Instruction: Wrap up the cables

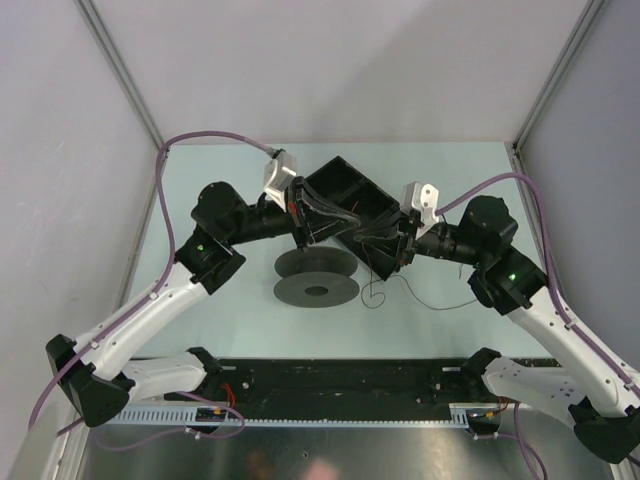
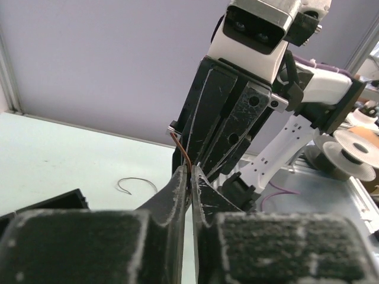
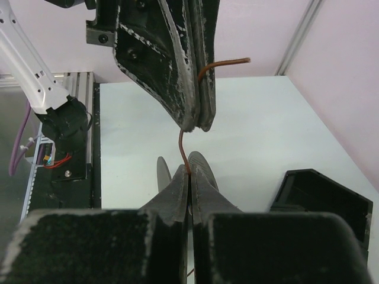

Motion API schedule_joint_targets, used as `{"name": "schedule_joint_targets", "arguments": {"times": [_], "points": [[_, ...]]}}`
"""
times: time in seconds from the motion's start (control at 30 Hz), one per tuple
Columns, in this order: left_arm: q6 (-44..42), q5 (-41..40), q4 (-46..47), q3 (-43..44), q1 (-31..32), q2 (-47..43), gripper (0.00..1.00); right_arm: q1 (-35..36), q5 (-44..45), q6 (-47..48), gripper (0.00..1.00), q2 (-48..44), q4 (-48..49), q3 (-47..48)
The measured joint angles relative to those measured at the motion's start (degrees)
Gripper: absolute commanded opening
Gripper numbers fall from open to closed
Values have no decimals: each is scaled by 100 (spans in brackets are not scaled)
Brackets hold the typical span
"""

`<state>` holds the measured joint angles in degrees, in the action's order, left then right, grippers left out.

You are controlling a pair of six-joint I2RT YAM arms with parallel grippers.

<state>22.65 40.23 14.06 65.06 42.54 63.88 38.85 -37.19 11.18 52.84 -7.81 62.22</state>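
Note:
The cable is a thin brown wire. In the right wrist view a short stretch of it (image 3: pixel 182 148) runs between both sets of fingertips. My right gripper (image 3: pixel 189 171) is shut on the cable from the right. My left gripper (image 3: pixel 198 125) is shut on it from the left, and a loose end sticks out behind its fingers. The left wrist view shows the left gripper (image 2: pixel 190 170) pinching the wire (image 2: pixel 182 148) tip to tip with the right one. From above, the left gripper (image 1: pixel 345 222) and right gripper (image 1: pixel 368 238) meet over the table. More cable (image 1: pixel 432 303) lies wavy on the table.
A dark grey flanged spool (image 1: pixel 316 290) lies just in front of the grippers, and its flanges (image 3: pixel 163 173) show behind my right fingertips. A black open box (image 1: pixel 345 185) sits behind the grippers. A curl of cable (image 2: pixel 133 183) rests on the pale table.

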Motion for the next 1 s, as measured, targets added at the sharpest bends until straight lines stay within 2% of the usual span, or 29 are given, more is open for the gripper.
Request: {"name": "schedule_joint_targets", "arguments": {"times": [0.1, 0.27, 0.33, 0.4, 0.43, 0.47, 0.57, 0.63, 0.73, 0.97, 1.0], "points": [[-20, 9, 2, -31, 9, 0, 0, 9, 2, 28, 3, 0, -9, 0], [33, 105, -61, -39, 9, 0, 0, 33, 136, 278, 40, 0, -111, 0], [92, 184, -118, -44, 4, -2, 0, 50, 258, 455, 49, 0, -184, -9], [157, 264, -146, -46, 2, -4, 0, 83, 378, 638, 52, -2, -170, -79], [197, 315, -153, -46, 2, -9, 0, 105, 442, 719, 50, -2, -153, -142], [238, 358, -168, -44, -4, -15, 0, 133, 505, 798, 44, -2, -136, -219], [293, 402, -260, -44, -15, -48, 0, 223, 621, 977, 15, 22, -133, -391], [297, 409, -409, -44, -35, -81, 0, 286, 730, 1115, 4, 37, -138, -444], [282, 407, -697, -44, -63, -114, 0, 334, 911, 1316, 0, 20, -116, -446], [232, 402, -1554, -160, -151, -146, 0, 367, 1088, 1947, 0, -264, -144, -446], [232, 433, -1639, -160, -155, -114, 0, 380, 1088, 2035, 4, -299, -160, -446]]}}
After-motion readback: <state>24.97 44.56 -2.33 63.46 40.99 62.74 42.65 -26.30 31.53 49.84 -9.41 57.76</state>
